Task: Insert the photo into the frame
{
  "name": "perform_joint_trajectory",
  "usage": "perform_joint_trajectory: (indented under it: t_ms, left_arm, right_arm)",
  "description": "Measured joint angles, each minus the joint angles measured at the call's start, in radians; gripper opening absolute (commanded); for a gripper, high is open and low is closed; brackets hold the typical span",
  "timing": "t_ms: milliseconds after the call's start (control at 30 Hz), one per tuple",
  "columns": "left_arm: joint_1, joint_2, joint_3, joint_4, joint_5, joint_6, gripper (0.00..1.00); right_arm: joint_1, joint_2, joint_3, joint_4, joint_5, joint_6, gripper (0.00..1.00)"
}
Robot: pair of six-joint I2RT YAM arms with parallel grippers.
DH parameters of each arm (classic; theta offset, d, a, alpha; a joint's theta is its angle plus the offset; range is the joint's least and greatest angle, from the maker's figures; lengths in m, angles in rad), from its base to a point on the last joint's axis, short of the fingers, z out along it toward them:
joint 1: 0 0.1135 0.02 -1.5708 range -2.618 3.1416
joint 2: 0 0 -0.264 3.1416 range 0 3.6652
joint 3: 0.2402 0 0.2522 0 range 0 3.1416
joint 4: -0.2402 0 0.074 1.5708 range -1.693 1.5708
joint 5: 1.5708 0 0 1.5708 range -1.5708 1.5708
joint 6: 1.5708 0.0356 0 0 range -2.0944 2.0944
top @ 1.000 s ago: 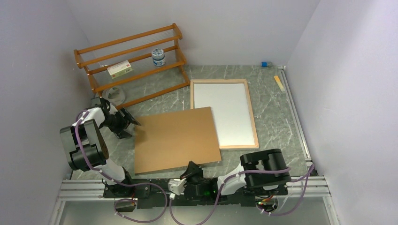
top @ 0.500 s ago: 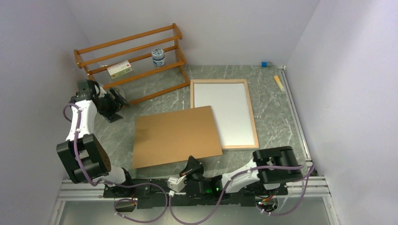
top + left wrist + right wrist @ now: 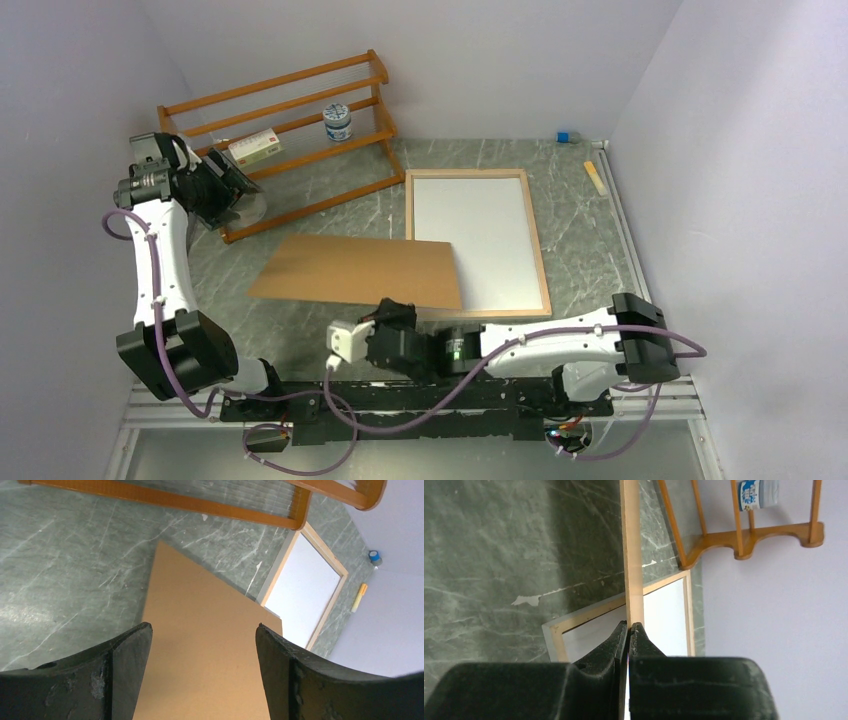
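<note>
Noted photo tipped up off counter (image 3: 590,260), near edge pinched in right end effector (image 3: 629,627); flat a second ago. Left end effector (image 3: 202,632) spread, withdrawn by rack (image 3: 272,84). Frame (image 3: 537,245) flat, right of photo. Photo seen from its plain side; probably going into frame next.
</note>
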Motion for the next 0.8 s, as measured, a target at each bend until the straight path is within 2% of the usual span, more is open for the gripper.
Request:
perform_joint_trajectory:
  t_ms: [233, 267, 600, 800]
  left_arm:
    - [0.000, -0.007, 0.048, -0.046, -0.059, 0.000, 0.80]
    - [0.000, -0.012, 0.072, -0.061, -0.080, 0.000, 0.81]
    - [0.000, -0.034, 0.196, -0.079, -0.108, -0.024, 0.81]
    - [0.000, -0.065, 0.208, -0.074, -0.084, -0.047, 0.81]
  right_arm:
    - [-0.158, 0.006, 0.173, -0.233, -0.163, 0.072, 0.00]
    - [-0.210, 0.023, 0.235, -0.292, -0.212, 0.082, 0.00]
    - [-0.354, 0.093, 0.488, -0.449, -0.340, 0.118, 0.00]
    - [-0.403, 0.106, 0.594, -0.526, -0.385, 0.163, 0.00]
